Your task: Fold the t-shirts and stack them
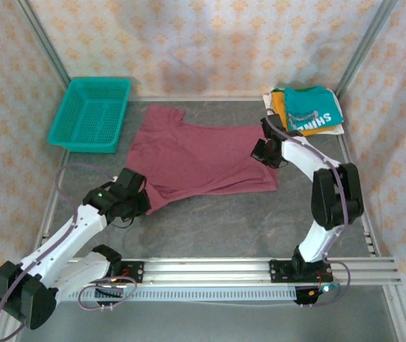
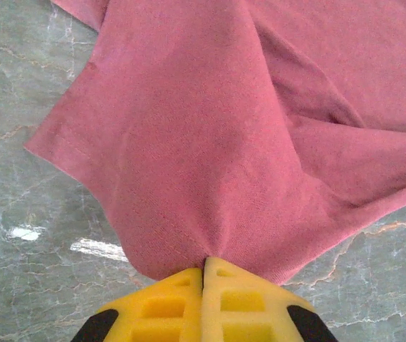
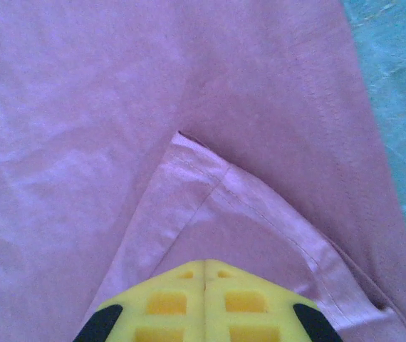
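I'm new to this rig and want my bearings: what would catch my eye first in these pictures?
A large maroon cotton t-shirt lies spread over the middle of the grey marbled table, the left gripper pinching its near-left corner, the right gripper shut and empty above its right edge. A teal plastic mesh basket sits far left; a stack of folded t-shirts, teal on top, sits far right.

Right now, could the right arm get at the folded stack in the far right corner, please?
Probably yes: the stack lies just beyond the right end effector with nothing between, though that is shut, empty, above the maroon t-shirt.
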{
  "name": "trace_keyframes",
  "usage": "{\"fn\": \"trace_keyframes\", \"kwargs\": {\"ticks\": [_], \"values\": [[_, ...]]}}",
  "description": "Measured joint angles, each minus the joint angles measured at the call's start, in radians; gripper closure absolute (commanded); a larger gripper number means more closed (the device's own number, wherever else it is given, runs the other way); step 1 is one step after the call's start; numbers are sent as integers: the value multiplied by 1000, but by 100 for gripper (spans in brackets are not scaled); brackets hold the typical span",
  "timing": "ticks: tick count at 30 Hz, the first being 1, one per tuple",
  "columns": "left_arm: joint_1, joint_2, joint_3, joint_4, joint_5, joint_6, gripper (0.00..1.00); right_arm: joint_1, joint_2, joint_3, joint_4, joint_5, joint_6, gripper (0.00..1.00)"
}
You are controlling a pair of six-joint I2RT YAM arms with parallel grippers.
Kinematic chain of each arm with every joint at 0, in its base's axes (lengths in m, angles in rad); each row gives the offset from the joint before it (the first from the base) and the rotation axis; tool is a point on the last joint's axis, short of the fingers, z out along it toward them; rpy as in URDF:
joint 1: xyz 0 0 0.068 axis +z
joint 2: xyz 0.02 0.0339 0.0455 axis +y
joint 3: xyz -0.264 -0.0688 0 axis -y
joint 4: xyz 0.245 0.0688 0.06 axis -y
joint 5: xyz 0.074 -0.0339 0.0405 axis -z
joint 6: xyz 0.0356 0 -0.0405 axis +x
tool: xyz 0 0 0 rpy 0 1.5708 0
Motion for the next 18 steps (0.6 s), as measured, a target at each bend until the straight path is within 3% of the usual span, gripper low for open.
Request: {"fn": "trace_keyframes", "kwargs": {"ticks": [5,18], "values": [[0,-2,-39,-9,8,-19,100,0,-63,-69,-9,10,-10,75],[-11,166,-122,55,39,-40,100,71,161,123,-35,23,-15,55]]}}
